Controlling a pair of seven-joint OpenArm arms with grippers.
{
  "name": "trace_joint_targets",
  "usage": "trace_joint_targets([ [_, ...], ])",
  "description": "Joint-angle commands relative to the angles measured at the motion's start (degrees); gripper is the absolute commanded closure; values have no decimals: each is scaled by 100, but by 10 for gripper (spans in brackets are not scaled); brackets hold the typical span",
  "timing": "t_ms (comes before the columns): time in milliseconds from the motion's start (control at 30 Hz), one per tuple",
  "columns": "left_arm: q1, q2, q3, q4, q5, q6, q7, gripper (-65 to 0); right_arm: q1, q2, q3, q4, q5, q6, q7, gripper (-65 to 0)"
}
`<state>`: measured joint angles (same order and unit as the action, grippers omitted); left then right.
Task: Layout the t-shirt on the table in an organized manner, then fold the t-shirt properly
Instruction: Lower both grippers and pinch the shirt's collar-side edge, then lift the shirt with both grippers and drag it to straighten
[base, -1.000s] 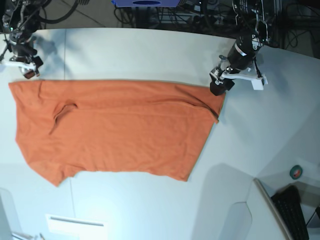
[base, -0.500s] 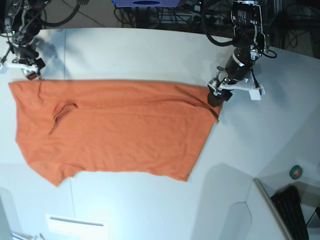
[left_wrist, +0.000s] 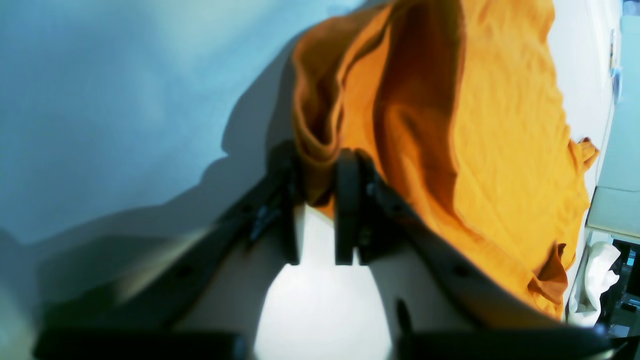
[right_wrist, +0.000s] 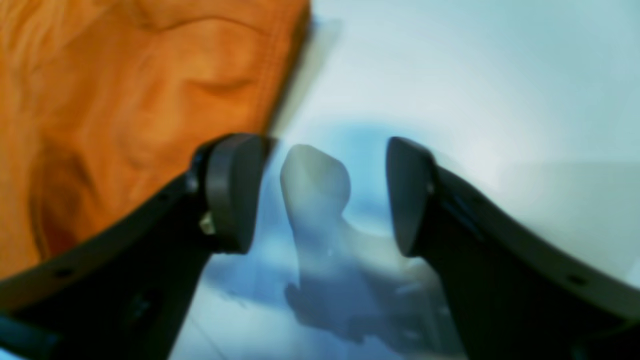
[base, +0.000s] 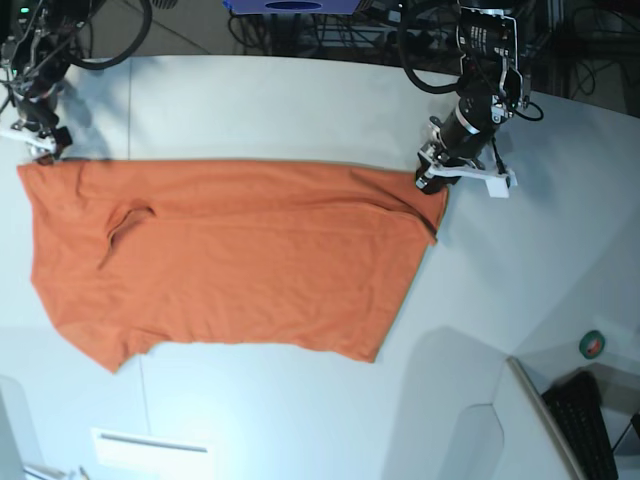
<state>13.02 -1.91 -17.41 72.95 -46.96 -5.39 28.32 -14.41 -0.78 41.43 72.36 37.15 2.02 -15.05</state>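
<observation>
Table (base: 280, 100): bare white band across the upper frame, passable between the two arms. Shirt (base: 220, 260): covers left and centre. Bare surface along the lower frame and at right. Obstacles: left claw (base: 432, 180) at the shirt's upper right corner; right claw (base: 40, 145) at its upper left corner.

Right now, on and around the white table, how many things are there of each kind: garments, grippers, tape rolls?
Garments: 1, the orange t-shirt
Grippers: 2, the left gripper pinching a shirt corner, the right gripper open over the table
Tape rolls: 1, the green roll on the table at the right
Total: 4
</observation>
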Motion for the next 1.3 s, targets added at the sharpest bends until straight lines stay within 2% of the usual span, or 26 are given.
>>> trace_joint_targets([
  [0, 4, -7, 5, 59, 6, 33, 48, -28, 48, 38, 20, 57, 35, 259, -3, -419],
  [33, 4, -7, 5, 59, 6, 33, 48, 0, 66, 38, 20, 57, 35, 523, -3, -428],
  [67, 4, -7, 5, 50, 6, 33, 48, 0, 74, 38, 20, 57, 35, 778, -3, -431],
  [133, 4, -7, -4, 50, 6, 33, 48, 0, 154, 29, 20, 48, 35, 1068, -3, -431],
  [300, 13, -7, 5, 68, 6, 33, 48, 0, 356, 38, 28, -409, 35, 1077, -3, -411],
  [467, 13, -7, -13, 68, 6, 33, 48, 0, 549, 47, 345, -998, 35, 1077, -3, -350],
  [633, 13, -15, -31, 68, 6, 33, 48, 0, 646, 64, 521, -1236, 17, 1077, -3, -345],
  [733, 13, -15, 5, 68, -12, 33, 48, 0, 637, 223, 503, -1280, 17, 1077, -3, -330],
  [767, 13, -15, -4, 68, -12, 33, 48, 0, 637, 231, 521, -1280, 17, 1077, -3, -300],
  [800, 13, -15, -13, 68, -12, 33, 48, 0, 637, 249, 521, -1280, 17, 1077, -3, -243],
  [900, 39, -15, -4, 77, -12, 33, 48, 0, 637, 390, 494, -1280, 17, 1086, -3, 0],
  [1000, 83, -15, 13, 261, 23, 33, 74, 0, 681, 504, 468, -1236, 17, 1086, -73, 0],
  [1167, 109, -15, -22, 1026, 23, 42, 751, 0, 778, 706, 468, -532, 17, 1086, -1084, 0],
  [1200, 101, -24, -4, 1211, 23, 77, 883, 0, 795, 706, 468, -286, 0, 1086, -1242, 0],
  [1267, 57, -42, 5, 1606, 23, 376, 1094, 0, 848, 733, 459, 180, 0, 1077, -1603, 0],
])
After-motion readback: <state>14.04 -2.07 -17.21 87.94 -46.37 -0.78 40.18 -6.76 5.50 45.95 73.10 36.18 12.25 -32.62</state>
